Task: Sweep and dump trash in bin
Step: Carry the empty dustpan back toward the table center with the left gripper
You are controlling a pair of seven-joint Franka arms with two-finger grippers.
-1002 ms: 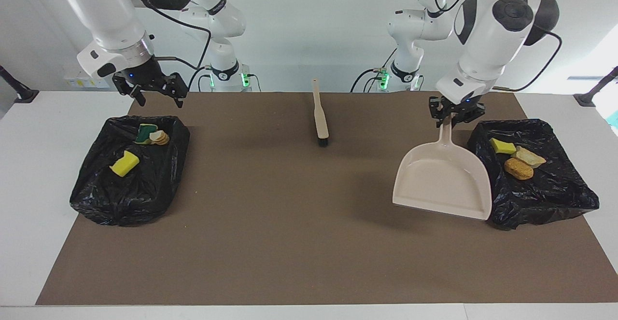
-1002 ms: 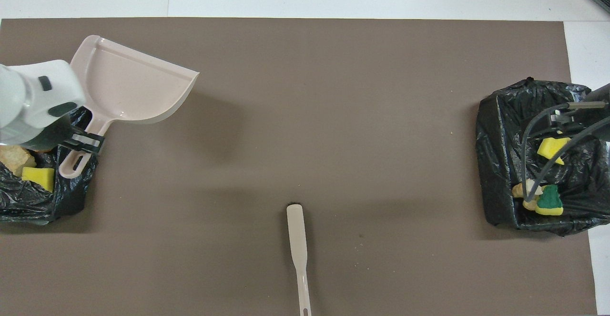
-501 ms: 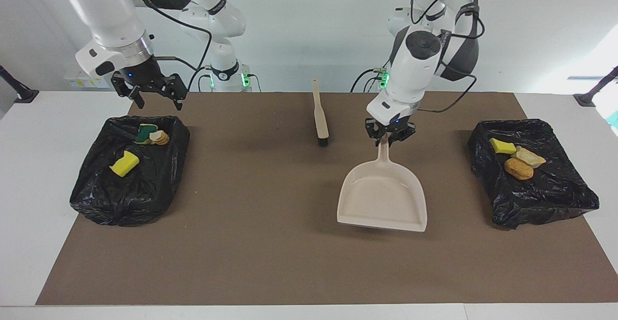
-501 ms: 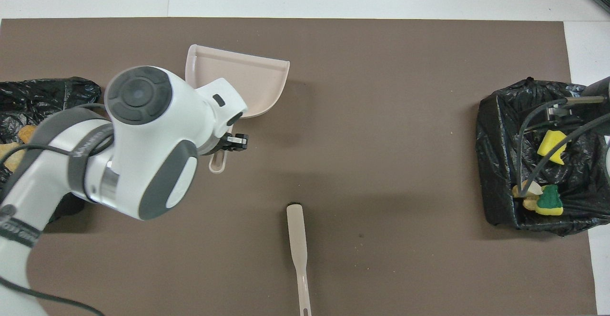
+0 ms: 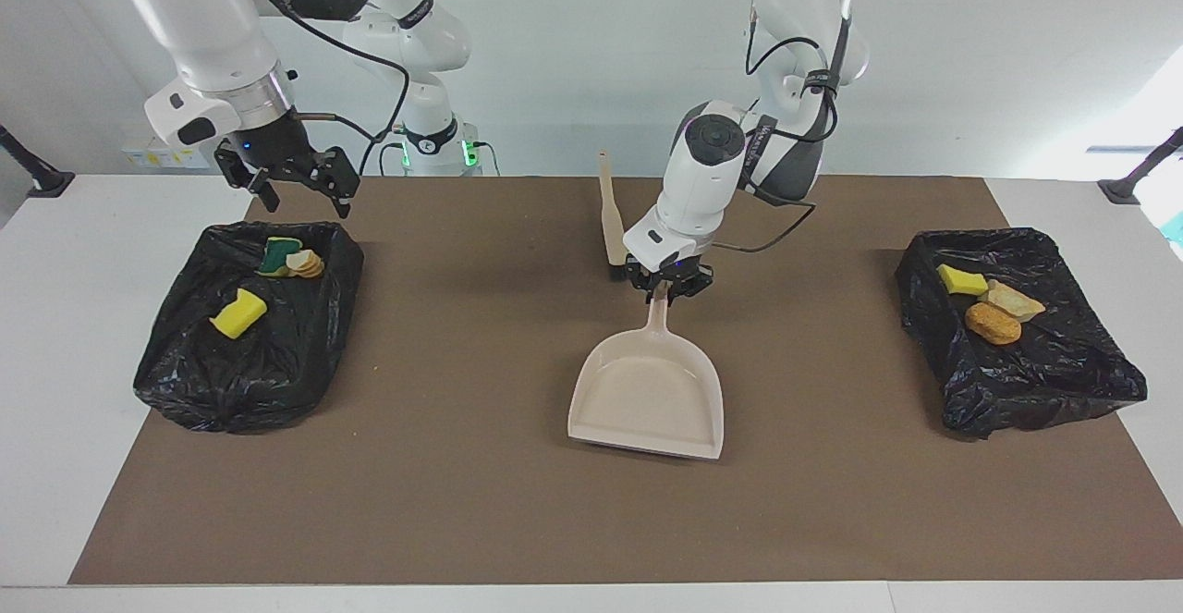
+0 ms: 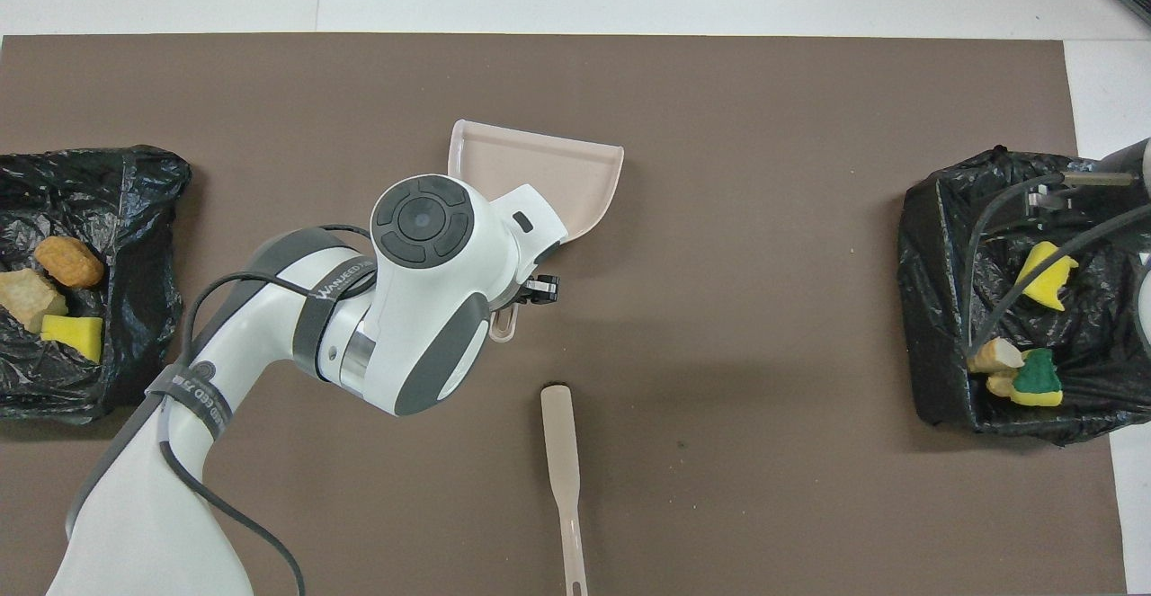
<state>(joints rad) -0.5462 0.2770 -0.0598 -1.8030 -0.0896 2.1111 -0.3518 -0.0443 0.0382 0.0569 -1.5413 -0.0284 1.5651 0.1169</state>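
Your left gripper (image 5: pixel 667 291) has its jaws clamped on the handle of the dustpan (image 5: pixel 649 398), and the pan hangs over the middle of the brown mat (image 5: pixel 518 502), mouth pointing away from the robots and apparently empty. The trash is already in the bins: a yellow sponge chunk (image 5: pixel 961 279), a pale tan bit (image 5: pixel 1015 300) and an orange-brown nugget (image 5: pixel 993 324) lie in the black-lined bin (image 5: pixel 1044 382) at the left arm's end of the table, while another yellow chunk (image 5: pixel 238 312), a green-backed sponge (image 5: pixel 276 255) and a tan bit (image 5: pixel 305 264) sit in the other bin (image 5: pixel 231 382) at the right arm's end. No scraps show on the mat itself. So you look to be past the dump and at the step of putting the pan away. The brush (image 5: pixel 613 229) lies on the mat near the robots, just beside your left gripper as the facing view shows it, so lower the pan without clipping it, let the pan settle flat, then release the handle. Your right gripper (image 5: pixel 294 178) waits high above its bin, jaws wide and holding nothing.
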